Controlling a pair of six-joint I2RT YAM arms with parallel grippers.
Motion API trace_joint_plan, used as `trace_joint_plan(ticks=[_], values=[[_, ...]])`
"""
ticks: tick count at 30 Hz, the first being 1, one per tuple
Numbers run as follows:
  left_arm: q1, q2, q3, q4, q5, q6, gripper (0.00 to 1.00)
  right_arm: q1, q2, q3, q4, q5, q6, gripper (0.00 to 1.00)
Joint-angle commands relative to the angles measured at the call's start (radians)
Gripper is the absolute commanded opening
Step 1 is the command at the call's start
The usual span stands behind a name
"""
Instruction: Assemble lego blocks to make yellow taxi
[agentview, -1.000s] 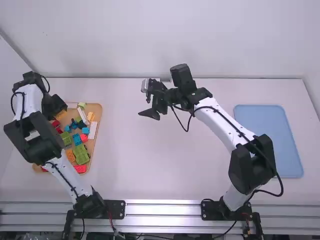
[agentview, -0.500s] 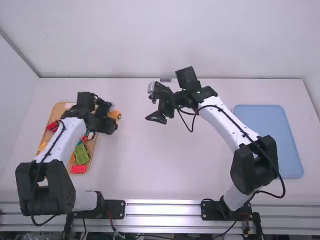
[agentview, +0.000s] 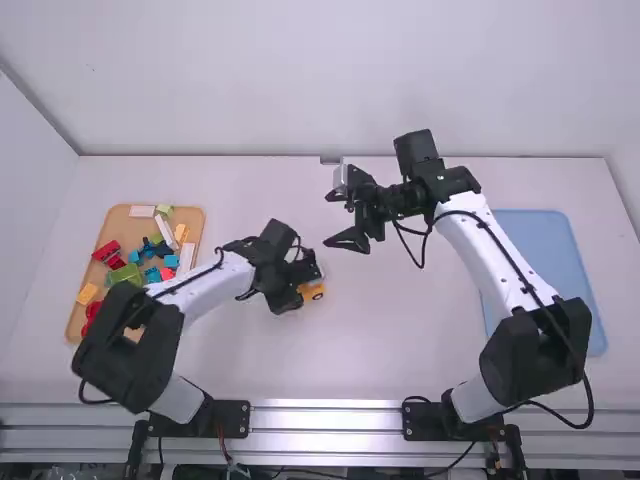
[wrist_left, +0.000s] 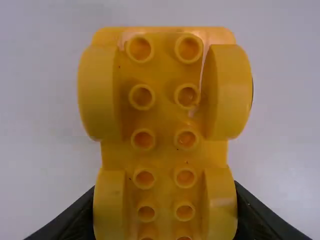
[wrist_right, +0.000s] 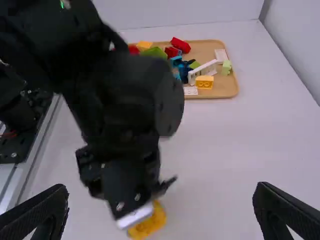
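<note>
Yellow car base: over the middle of the table, studs facing the wrist camera, likely so bricks can press on; whether its wheels touch the table, I cannot tell.
Left gripper: clamped across the base at one wheel pair, probably to keep it straight.
Right gripper: fingers spread, empty, near the base, perhaps to help steady it.
Tray: loose bricks grouped within the left arm's reach, presumably for picking.
</note>
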Motion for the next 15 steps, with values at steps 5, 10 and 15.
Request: trace_joint_plan(ticks=[5,10,15], values=[[-0.049,0.097,0.069,0.011,-0.010,0.203,0.15,-0.081,-0.108,-0.220,0.264,-0.061,0.140,0.98],[-0.049,0.137,0.086,0.031,-0.010,0.307,0.27,-0.080,-0.167,-0.368,0.542,-0.003,0.338,0.98],[-0.043,0.153,0.078,0.027,0.013,0.394,0.36,-0.061,-0.182,-0.427,0.656,0.049,0.409,0.98]])
